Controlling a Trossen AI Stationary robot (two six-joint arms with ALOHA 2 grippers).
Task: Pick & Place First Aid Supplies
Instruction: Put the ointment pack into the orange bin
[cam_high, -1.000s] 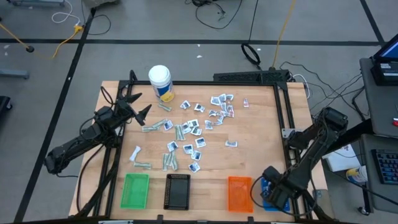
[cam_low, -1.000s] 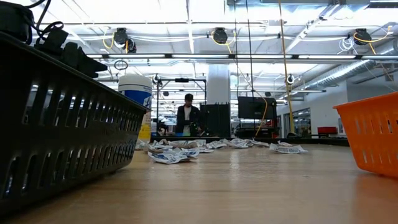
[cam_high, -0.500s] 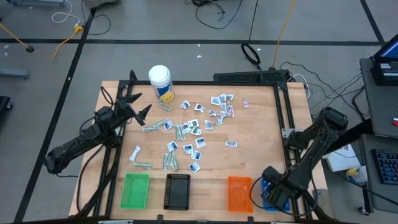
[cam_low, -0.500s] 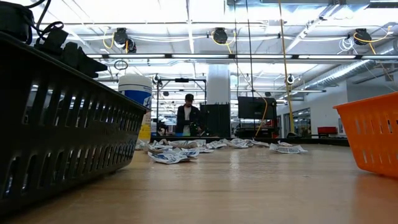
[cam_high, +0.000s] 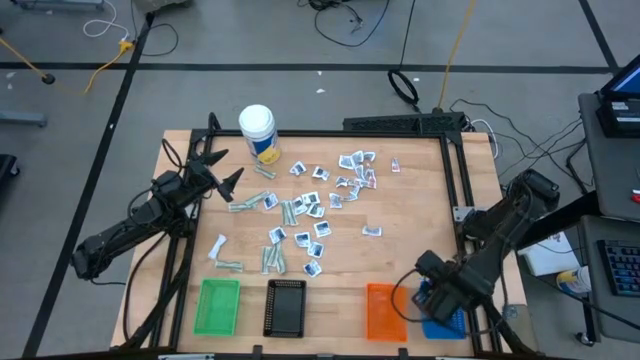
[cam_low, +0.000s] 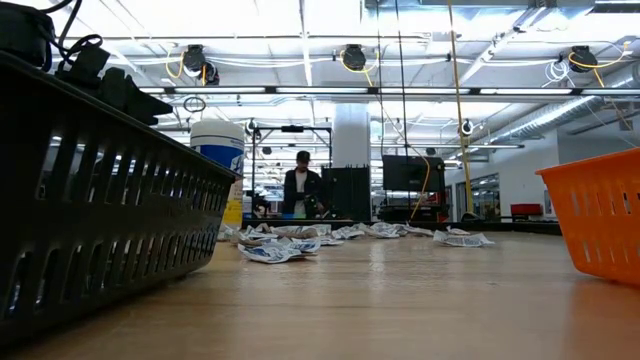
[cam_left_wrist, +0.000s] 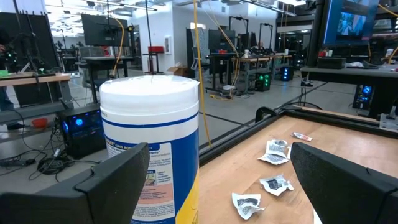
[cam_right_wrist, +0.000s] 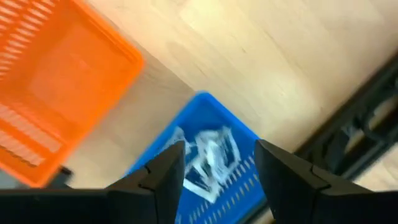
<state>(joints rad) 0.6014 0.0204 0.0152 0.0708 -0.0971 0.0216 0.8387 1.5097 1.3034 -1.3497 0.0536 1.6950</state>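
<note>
The first aid supplies (cam_high: 315, 205) lie scattered flat on the middle of the wooden table, as small white-and-blue sachets and pale green strips; the low view shows them too (cam_low: 280, 248). My right gripper (cam_right_wrist: 217, 180) stands open above the blue tray (cam_right_wrist: 217, 118) at the table's near right corner, where white-and-blue sachets (cam_right_wrist: 211, 155) lie inside. In the high view it shows over that tray (cam_high: 432, 292). My left gripper (cam_high: 218, 172) waits open at the table's left side, facing the white bottle (cam_left_wrist: 152, 143), and touches nothing.
A green tray (cam_high: 218, 306), a black tray (cam_high: 287, 307) and an orange tray (cam_high: 384, 310) line the near edge. The white bottle (cam_high: 258, 132) stands at the far left. A black frame (cam_high: 455, 180) borders the table's right side. A person (cam_low: 300, 190) stands far behind the table.
My right arm has risen and drawn a little toward the far edge above the blue tray, which now shows more fully beneath it. The scattered packets have not moved.
</note>
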